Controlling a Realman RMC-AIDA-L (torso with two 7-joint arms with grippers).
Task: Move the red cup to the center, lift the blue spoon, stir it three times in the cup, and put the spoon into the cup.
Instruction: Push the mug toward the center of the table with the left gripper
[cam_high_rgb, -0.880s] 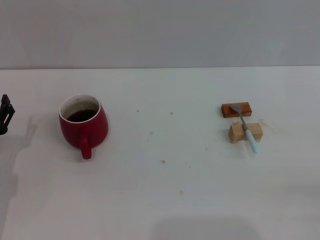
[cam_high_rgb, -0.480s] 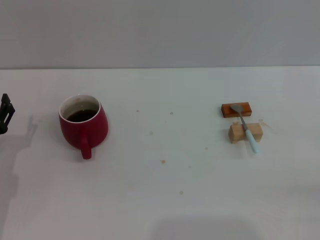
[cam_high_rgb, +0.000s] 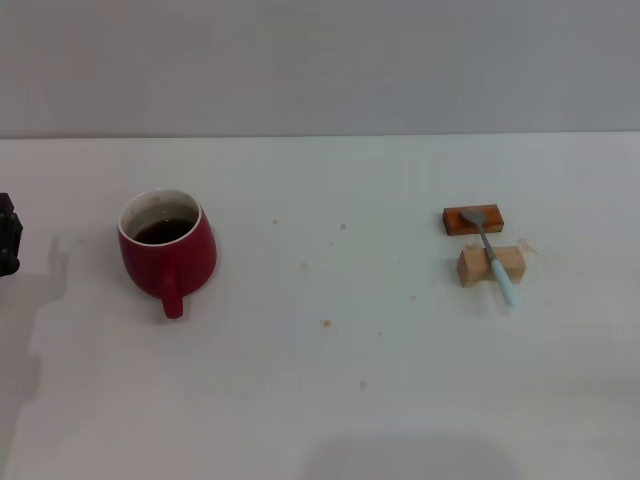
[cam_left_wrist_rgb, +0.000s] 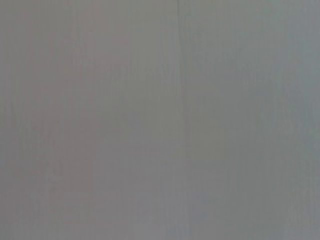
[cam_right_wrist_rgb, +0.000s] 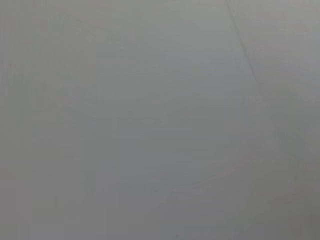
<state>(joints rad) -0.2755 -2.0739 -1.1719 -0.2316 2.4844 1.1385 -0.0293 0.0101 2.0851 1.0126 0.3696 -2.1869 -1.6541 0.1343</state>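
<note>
The cup (cam_high_rgb: 166, 248) stands left on the worktop (cam_high_rgb: 330, 380), handle toward the near side; the spoon (cam_high_rgb: 492, 256) rests across blocks (cam_high_rgb: 488, 264) at right. The left hand (cam_high_rgb: 8, 236) sits at the left edge, its state unclear. It should approach level and grip the cup's body without tipping the liquid.

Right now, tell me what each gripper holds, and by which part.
Nothing is held. The squat dark-red mug and the pale-blue-handled metal spoon rest untouched; the left gripper sits at the table's edge.
</note>
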